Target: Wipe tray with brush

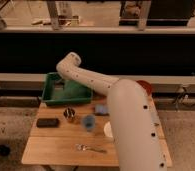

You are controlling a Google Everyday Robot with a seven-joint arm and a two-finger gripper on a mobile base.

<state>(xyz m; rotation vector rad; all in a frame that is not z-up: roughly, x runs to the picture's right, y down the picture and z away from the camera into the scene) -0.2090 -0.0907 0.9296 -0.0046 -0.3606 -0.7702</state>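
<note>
The green tray (50,96) stands at the back left of the wooden table. My white arm rises from the lower right, bends at an elbow (71,61) above the tray and reaches down towards it. My gripper (60,85) is over the tray's back left part. A small pale patch that looks like the brush (57,87) lies at the gripper's tip. I cannot tell whether the gripper holds it.
On the wooden table (56,145) are a black block (47,122), a metal cup (69,114), a blue cup (89,122), a fork (89,148) and a white plate edge (107,129). A red-brown bowl (146,85) sits at the back right, partly behind my arm.
</note>
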